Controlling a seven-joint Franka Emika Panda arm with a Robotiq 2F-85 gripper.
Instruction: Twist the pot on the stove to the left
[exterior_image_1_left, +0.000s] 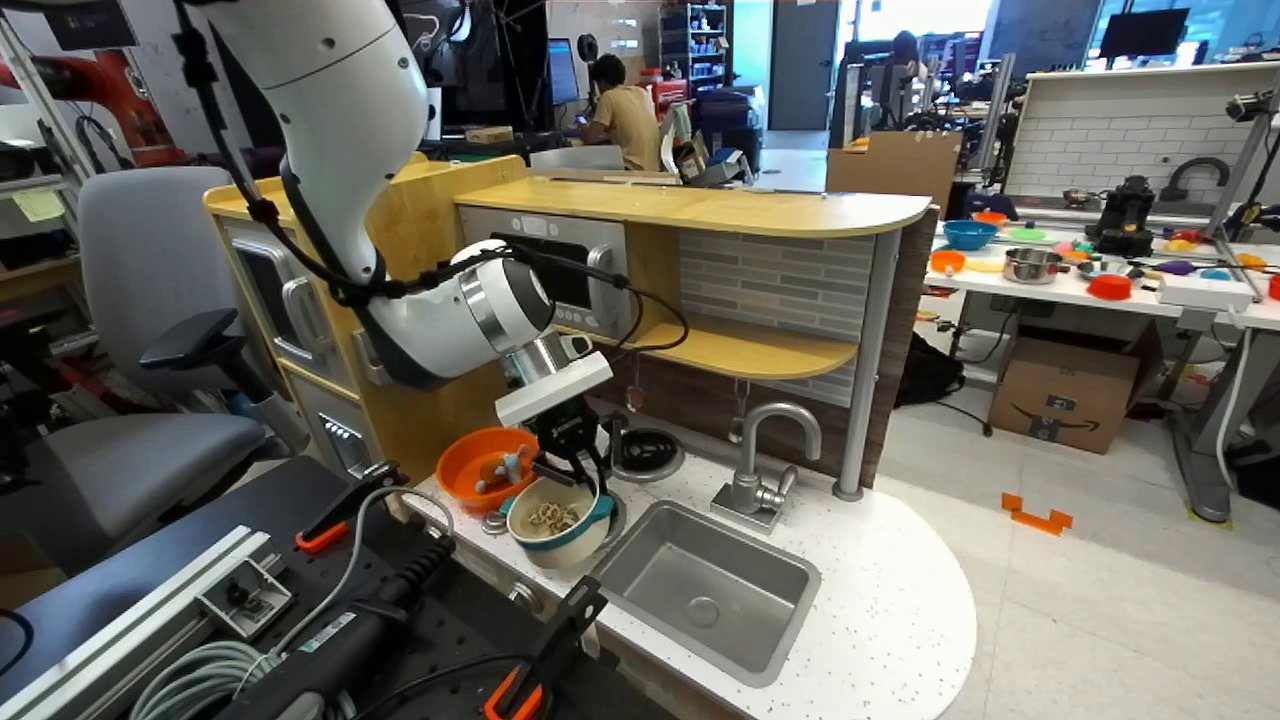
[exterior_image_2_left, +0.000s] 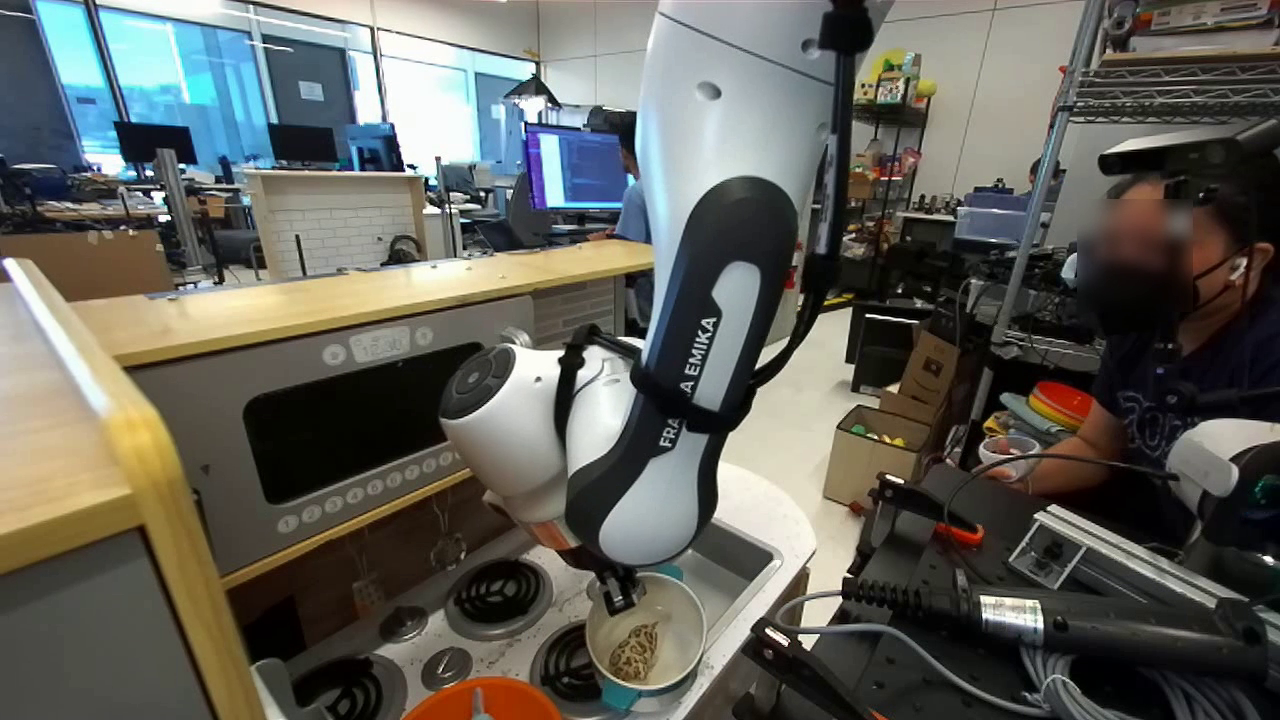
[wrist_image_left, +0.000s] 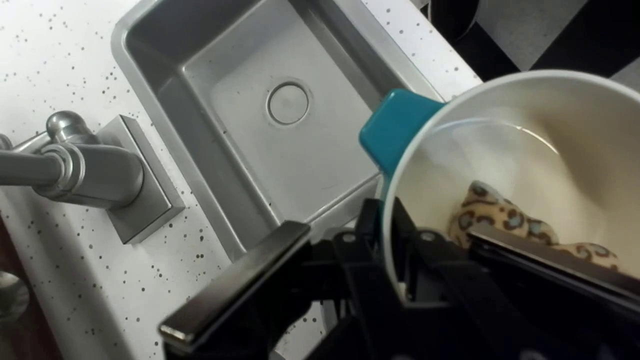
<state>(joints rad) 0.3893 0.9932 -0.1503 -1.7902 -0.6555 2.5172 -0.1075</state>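
The pot (exterior_image_1_left: 565, 553) has a pale cream inside and outer wall, a teal band and teal handles. It is over the front burner nearest the sink on the white stove (exterior_image_2_left: 515, 652); I cannot tell if it rests flat. A leopard-spotted toy (wrist_image_left: 505, 215) lies inside the pot, which also shows in an exterior view (exterior_image_2_left: 672, 628) and the wrist view (wrist_image_left: 500, 155). My gripper (wrist_image_left: 386, 215) is shut on the pot's wall, one finger inside and one outside the rim, near a teal handle (wrist_image_left: 400, 127). The gripper also shows in both exterior views (exterior_image_1_left: 578, 472) (exterior_image_2_left: 618, 594).
An orange bowl (exterior_image_1_left: 462, 462) with a grey toy stands beside the pot. The grey sink (exterior_image_1_left: 700, 590) and faucet (exterior_image_1_left: 800, 420) are on the pot's other side. A black burner (exterior_image_2_left: 500, 592) lies behind. A black clamp (exterior_image_1_left: 572, 612) stands at the front edge; an overhead shelf (exterior_image_1_left: 760, 350) rises behind.
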